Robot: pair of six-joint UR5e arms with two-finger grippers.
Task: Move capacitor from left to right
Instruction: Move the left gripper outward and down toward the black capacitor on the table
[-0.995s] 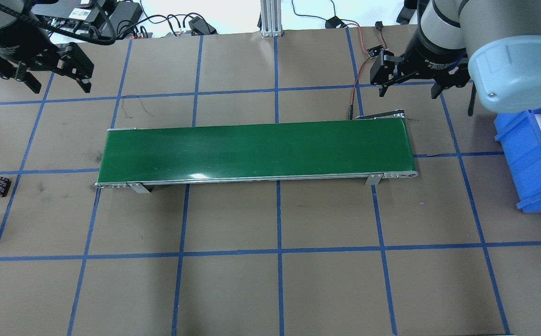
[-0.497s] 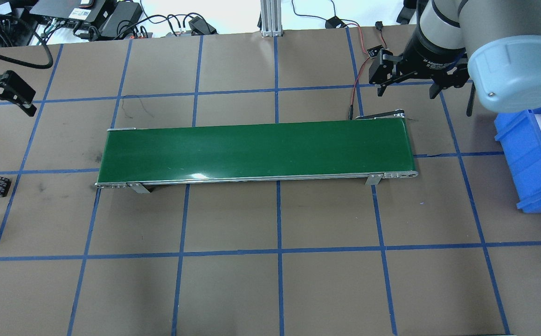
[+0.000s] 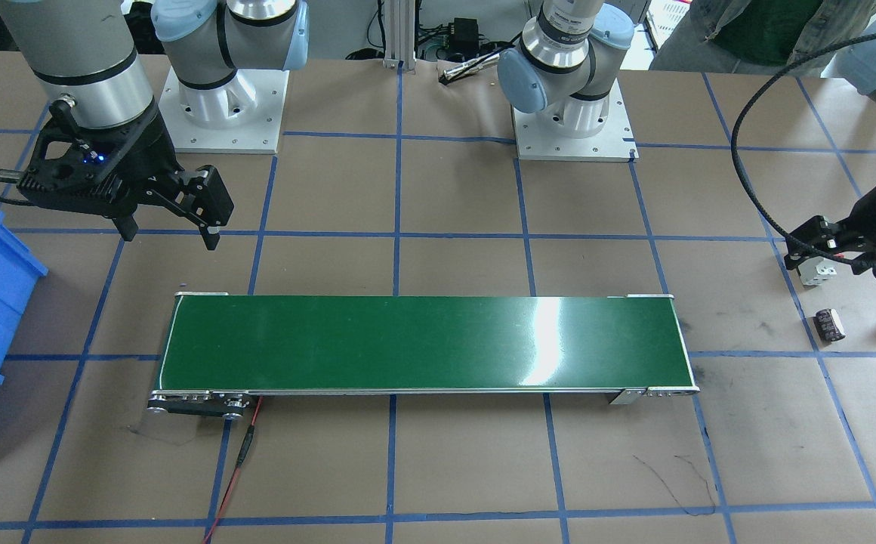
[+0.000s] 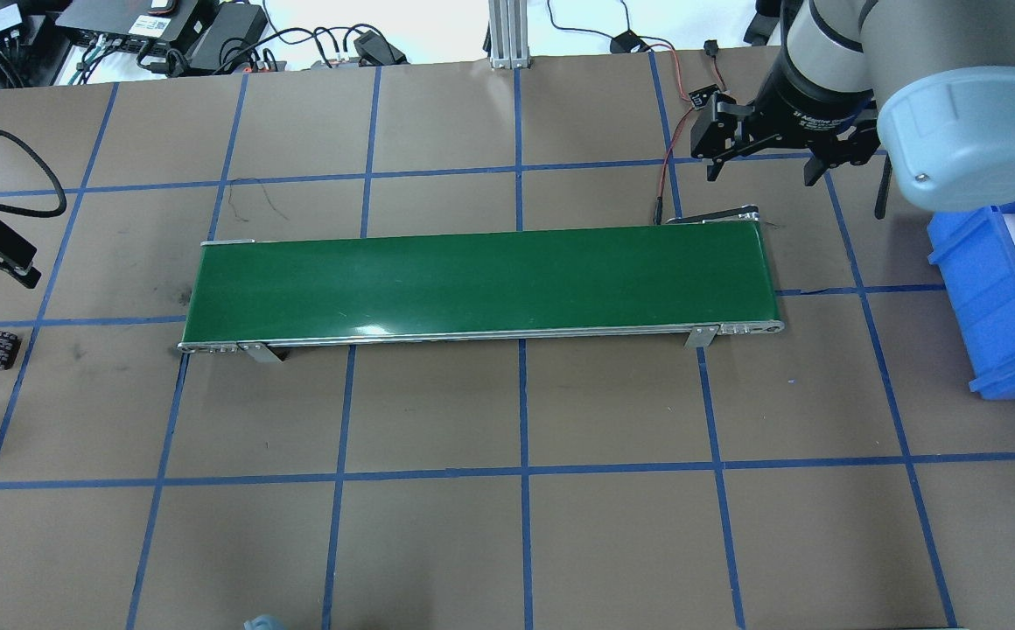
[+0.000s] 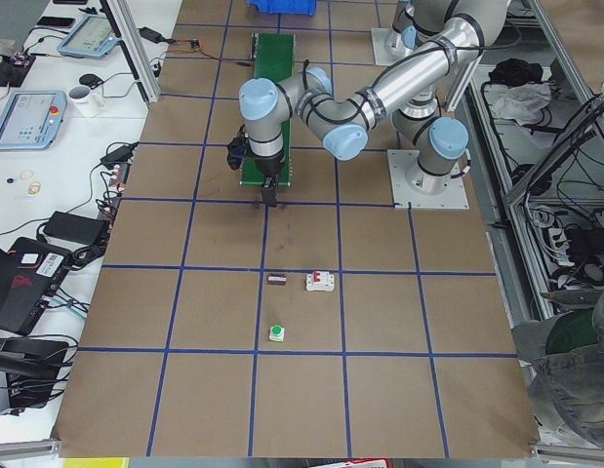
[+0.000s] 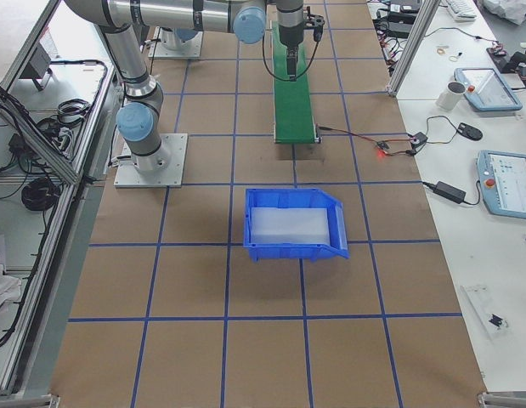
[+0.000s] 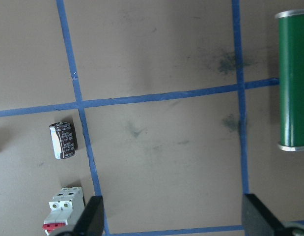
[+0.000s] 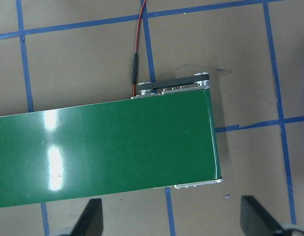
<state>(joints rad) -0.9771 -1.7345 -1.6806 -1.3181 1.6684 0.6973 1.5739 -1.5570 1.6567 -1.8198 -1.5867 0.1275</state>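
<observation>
Capacitor [image 7: 63, 140] lies on its side at the left end of the table [image 7: 166, 147], just beside a tape line [image 7: 88, 147] and near the breaker [image 7: 61, 204]. It's well apart from the belt [image 7: 294, 78]. Light, rigid, smooth can (probably rolls) — pinch across the round body. Left gripper [image 7: 174, 223] spread wide, empty; right gripper [image 8: 171, 223] also wide — over the belt's end.

Left gripper [image 5: 267, 187] hangs over the bare table, off the near end of the green conveyor [image 5: 273, 88]; capacitor [image 5: 277, 280] lies on the table at its 6 o'clock, white breaker [image 5: 320, 282] just beside the capacitor at 3 o'clock, small block [image 5: 277, 333] at 6 o'clock.
</observation>
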